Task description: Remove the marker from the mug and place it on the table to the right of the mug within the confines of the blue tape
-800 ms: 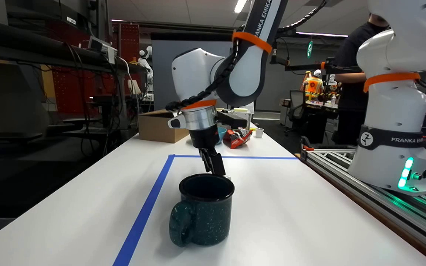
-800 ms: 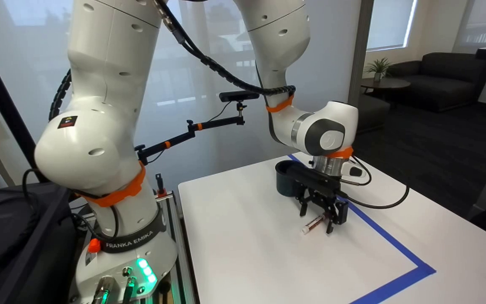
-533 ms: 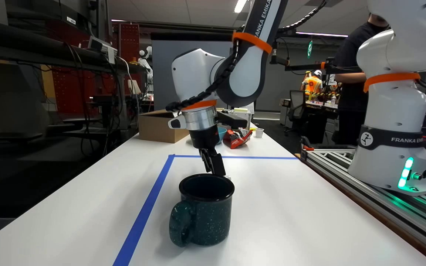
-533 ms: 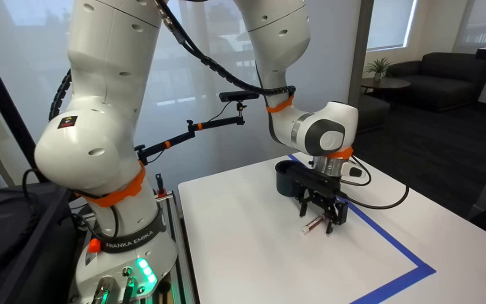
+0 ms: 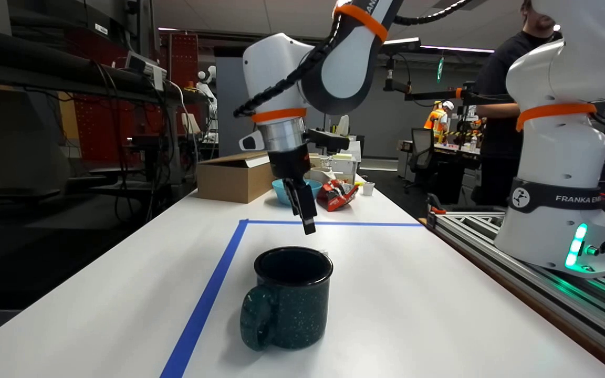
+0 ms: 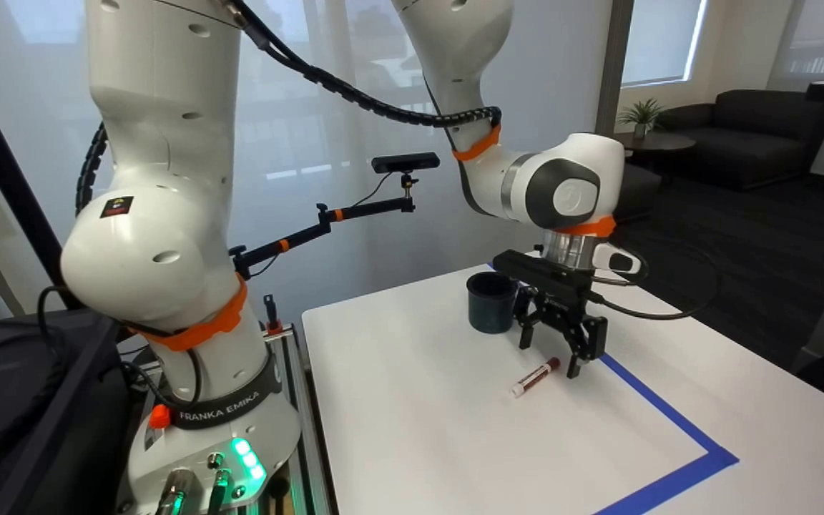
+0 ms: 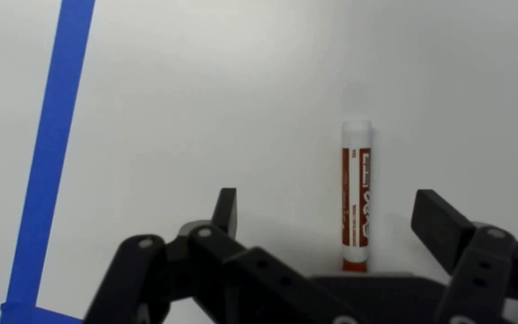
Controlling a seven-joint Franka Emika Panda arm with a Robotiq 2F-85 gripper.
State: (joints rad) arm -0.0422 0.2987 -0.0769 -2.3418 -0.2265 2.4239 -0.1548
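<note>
Marker (image 7: 356,193) | on table (image 6: 412,429) | below tool (image 7: 326,209), jaws spread | clearance uncertain

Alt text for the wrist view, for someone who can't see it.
A red-and-white marker lies on the white table, framed by an open black gripper that hides the marker's lower end from this camera. Blue tape runs down the picture's left side, forming a corner at bottom left.

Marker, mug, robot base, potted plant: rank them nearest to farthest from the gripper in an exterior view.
1. Marker: just below the gripper.
2. Mug: upper left of it.
3. Robot base: lower left.
4. Potted plant: distant background, upper right.
</note>
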